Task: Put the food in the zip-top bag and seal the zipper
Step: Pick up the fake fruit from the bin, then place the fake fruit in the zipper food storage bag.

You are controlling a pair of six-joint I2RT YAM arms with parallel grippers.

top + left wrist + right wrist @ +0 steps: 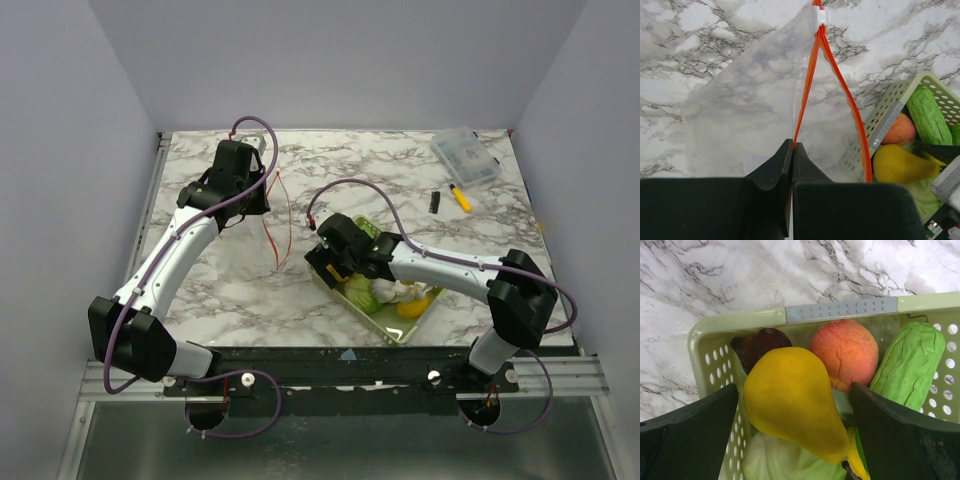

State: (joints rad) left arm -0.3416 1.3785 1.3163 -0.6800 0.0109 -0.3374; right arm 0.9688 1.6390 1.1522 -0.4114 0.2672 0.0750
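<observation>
My left gripper (792, 145) is shut on one side of the zipper (840, 85), the orange-red rim of the clear zip-top bag (750, 115). The bag's mouth gapes open, with a white slider (818, 16) at its far end. In the top view the rim (283, 215) lies just right of the left gripper (262, 205). My right gripper (794, 386) is open inside the pale green basket (740, 320). Its fingers stand on either side of a yellow pear (790, 400) without closing on it. An orange-red peach (845, 352), a green cucumber (907, 365), a dark purple piece (757, 345) and a pale green cabbage (775, 460) lie around the pear.
The basket (405, 338) stands front centre-right, just right of the bag. A rigid clear lidded box (466, 155), a yellow marker (460, 197) and a small black piece (435, 202) lie at the back right. Grey walls enclose the marble table.
</observation>
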